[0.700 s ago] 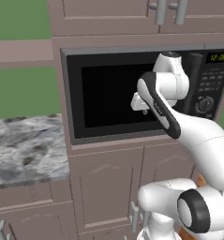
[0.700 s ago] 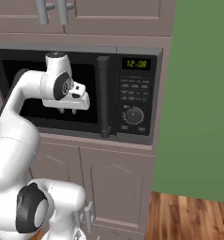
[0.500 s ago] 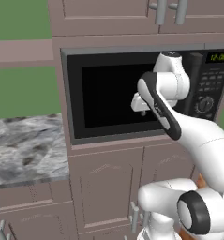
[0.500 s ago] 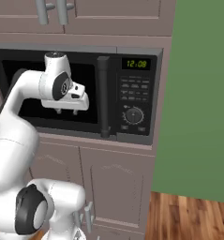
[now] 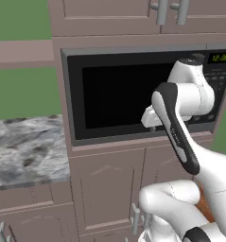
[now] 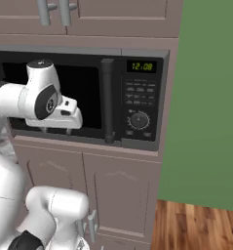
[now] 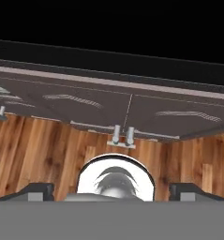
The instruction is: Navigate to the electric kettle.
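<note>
The electric kettle is out of view. My gripper (image 5: pixel 151 127) hangs in front of the dark door of a built-in microwave (image 5: pixel 114 97), pointing down. From the right base it is the gripper (image 6: pixel 56 130) left of the microwave's control panel (image 6: pixel 140 105). In the hand view the gripper (image 7: pixel 112 191) is open, its two dark fingertips (image 7: pixel 34 191) far apart with nothing between them. It looks down on brown cabinet doors and wood floor.
Brown cabinets stand above and below the microwave, with lower door handles (image 7: pixel 123 135). A grey marble counter (image 5: pixel 24 151) runs to the left. To the right are a green wall (image 6: pixel 210 102) and wood floor (image 6: pixel 196 227).
</note>
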Controlling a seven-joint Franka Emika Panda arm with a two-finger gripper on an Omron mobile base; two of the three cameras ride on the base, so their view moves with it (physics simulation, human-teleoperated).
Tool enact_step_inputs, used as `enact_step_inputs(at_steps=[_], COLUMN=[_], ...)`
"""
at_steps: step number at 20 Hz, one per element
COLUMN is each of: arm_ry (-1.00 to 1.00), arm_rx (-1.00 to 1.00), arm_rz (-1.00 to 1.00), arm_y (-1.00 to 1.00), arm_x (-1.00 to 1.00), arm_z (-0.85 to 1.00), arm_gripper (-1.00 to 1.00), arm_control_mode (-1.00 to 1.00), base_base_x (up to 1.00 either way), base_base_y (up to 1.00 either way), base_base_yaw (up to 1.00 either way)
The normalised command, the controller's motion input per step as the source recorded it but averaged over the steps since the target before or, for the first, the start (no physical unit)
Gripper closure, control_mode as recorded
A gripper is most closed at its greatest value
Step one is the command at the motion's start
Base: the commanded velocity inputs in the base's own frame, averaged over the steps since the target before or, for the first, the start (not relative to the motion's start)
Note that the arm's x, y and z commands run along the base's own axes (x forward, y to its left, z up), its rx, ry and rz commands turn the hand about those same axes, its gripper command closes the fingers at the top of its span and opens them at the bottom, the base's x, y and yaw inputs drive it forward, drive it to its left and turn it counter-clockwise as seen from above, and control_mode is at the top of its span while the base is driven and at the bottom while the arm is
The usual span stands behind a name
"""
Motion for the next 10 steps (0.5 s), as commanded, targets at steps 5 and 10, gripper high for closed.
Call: enact_step_inputs(at_steps=[5,10], arm_ry=[-0.31,-0.33], arm_rx=[0.00,0.00], arm_rz=[0.00,0.00], arm_y=[0.00,0.02], arm_x=[-0.74,-0.33], arm_z=[0.00,0.00], arm_gripper=[-1.00,-1.00], arm_control_mode=[-1.00,1.00], base_base_x=[0.00,-0.08], base_base_y=[0.00,0.04], base_base_yaw=[0.00,0.00])
